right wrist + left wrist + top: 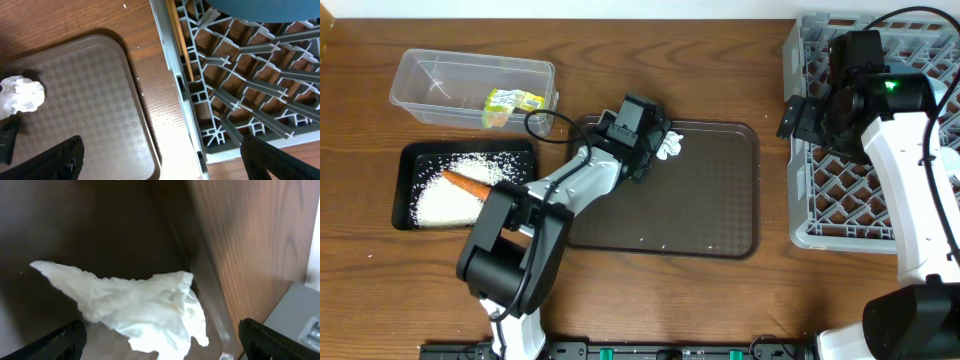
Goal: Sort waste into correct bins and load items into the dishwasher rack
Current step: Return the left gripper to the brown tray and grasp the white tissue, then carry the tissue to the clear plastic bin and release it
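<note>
On tray (720,200), far edge: tissue (145,305) lying crumpled.
Over it, left hand (162,342) hovering, fingers standing wide, gripping nothing; right hand (165,162) hanging wide open and empty at left wall of rack (840,200).

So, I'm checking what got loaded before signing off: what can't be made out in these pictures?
- Overhead: the right arm covers much of the dishwasher rack, hiding whatever sits beneath it.
- Right wrist: the dark blue dish is cut off by the top edge; the chopsticks run out of frame there too.
- Overhead: the left arm hides part of the tissue.
</note>
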